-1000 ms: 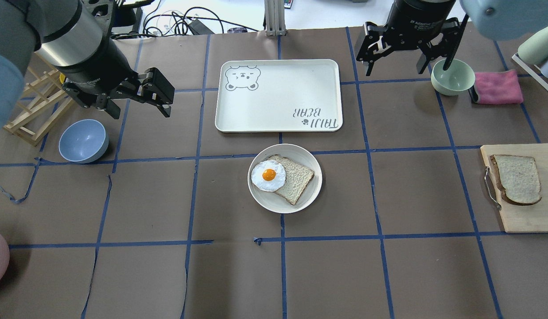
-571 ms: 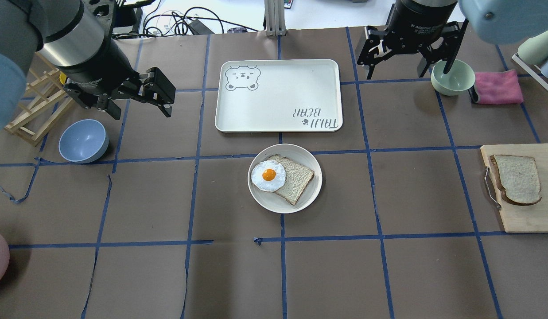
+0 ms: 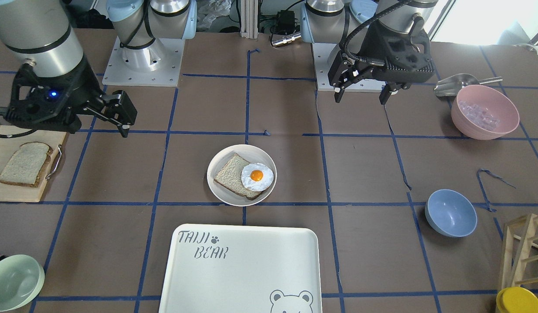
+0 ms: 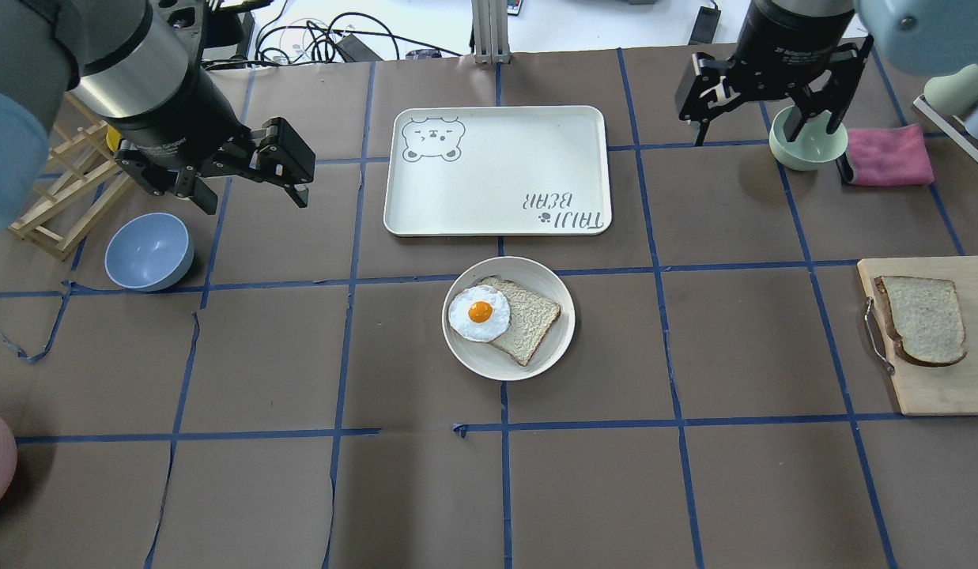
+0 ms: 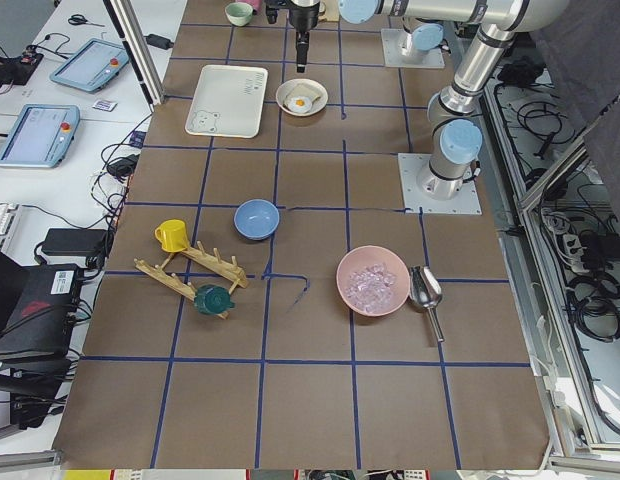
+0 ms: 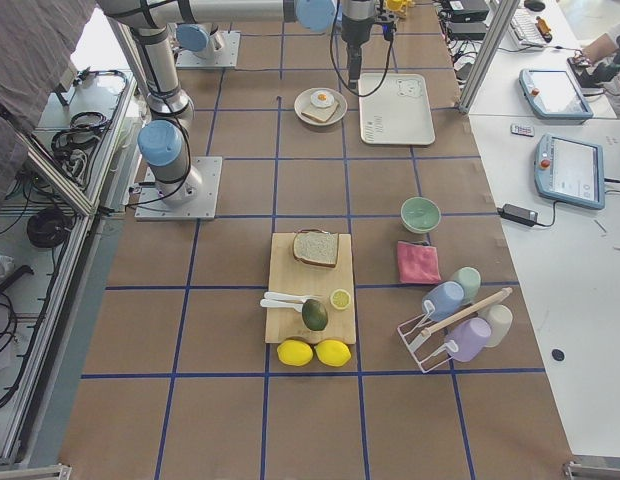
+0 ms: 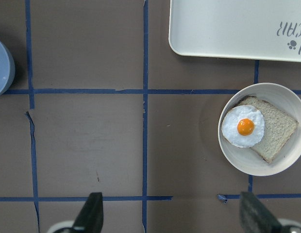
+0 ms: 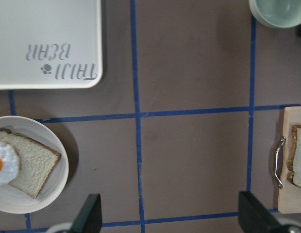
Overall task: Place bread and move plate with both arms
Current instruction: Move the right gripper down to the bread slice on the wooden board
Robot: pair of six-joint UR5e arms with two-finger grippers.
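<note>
My right gripper (image 4: 765, 130) has slid rightward, toward the wooden cutting board (image 4: 931, 387) where the greyish-white domed bread slice (image 4: 923, 318) lies; its jaws stand wide and empty. My left gripper (image 4: 251, 197), equally wide and empty, has barely shifted. The round cream plate (image 4: 477, 359) sits mid-table, just beside the white rectangular tray (image 4: 496, 170).

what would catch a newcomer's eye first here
The bright fried egg, lying on a squarer slice in the cream plate at the table's centre. Beside it sits the big white tray printed TAIJI BEAR, with the left end effector and the right end effector hovering open to either side. The bread lies on a wooden board at the robot's right.
</note>
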